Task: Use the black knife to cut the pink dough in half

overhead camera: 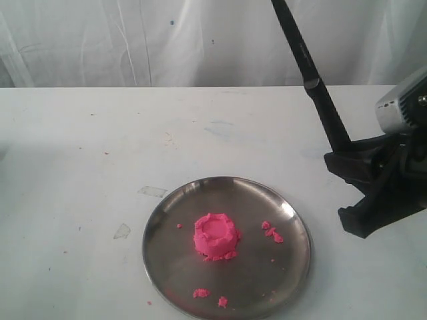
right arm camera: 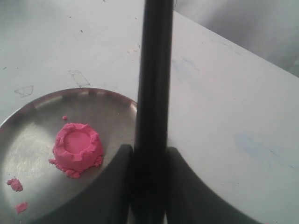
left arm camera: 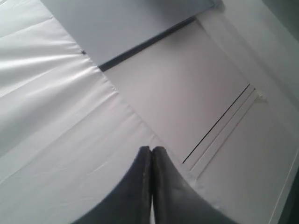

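The pink dough [overhead camera: 215, 235] is one small round lump with a dented top, sitting near the middle of a round steel plate [overhead camera: 167, 223]. My right gripper [overhead camera: 348, 152] hovers to the right of the plate, shut on the black knife [overhead camera: 312, 81], which slants up and away toward the backdrop. In the right wrist view the knife [right arm camera: 155, 70] runs straight out between the fingers of the right gripper [right arm camera: 150, 151], with the dough [right arm camera: 77, 147] and plate [right arm camera: 28, 135] off to one side. My left gripper [left arm camera: 152, 150] is shut on nothing, facing white cloth, and is outside the exterior view.
Small pink crumbs [overhead camera: 272, 233] lie scattered on the plate, more of them just right of the dough. Two clear tape scraps [overhead camera: 152, 191] stick to the white table left of the plate. A white curtain hangs behind the table.
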Controlling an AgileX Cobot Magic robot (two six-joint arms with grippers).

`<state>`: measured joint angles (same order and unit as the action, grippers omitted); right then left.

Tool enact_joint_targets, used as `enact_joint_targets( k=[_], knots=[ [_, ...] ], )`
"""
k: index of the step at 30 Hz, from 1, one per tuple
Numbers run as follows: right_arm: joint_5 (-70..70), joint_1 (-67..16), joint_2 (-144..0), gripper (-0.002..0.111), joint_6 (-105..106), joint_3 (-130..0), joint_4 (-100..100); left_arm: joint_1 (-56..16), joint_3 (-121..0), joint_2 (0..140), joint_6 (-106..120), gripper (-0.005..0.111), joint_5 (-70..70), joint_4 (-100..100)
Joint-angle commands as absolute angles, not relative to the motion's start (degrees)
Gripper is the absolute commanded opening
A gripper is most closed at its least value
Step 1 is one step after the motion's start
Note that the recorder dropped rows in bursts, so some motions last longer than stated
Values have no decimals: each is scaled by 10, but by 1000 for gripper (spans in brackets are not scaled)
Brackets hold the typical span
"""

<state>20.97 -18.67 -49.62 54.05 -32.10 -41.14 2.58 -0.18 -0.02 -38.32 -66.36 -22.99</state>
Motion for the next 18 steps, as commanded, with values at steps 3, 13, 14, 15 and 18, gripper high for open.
enact_joint_targets(
  k=[3, 13, 14, 15, 18],
  knots=[
    [199, -188, -494, 0, 538, -319, -415, 27, 0, 0, -390, 0, -700, -235],
    [207, -188, -494, 0, 537, -318, -415, 27, 0, 0, -83, 0, -434, -270],
    [207, -188, -494, 0, 537, -317, -415, 27, 0, 0, 27, 0, -328, -256],
    [207, -188, -494, 0, 537, -317, -415, 27, -2, 0, 115, 0, -243, -249],
    [207, -188, -496, 0, 537, -317, -417, 27, 0, 25, 242, 0, -67, -265]
  ],
)
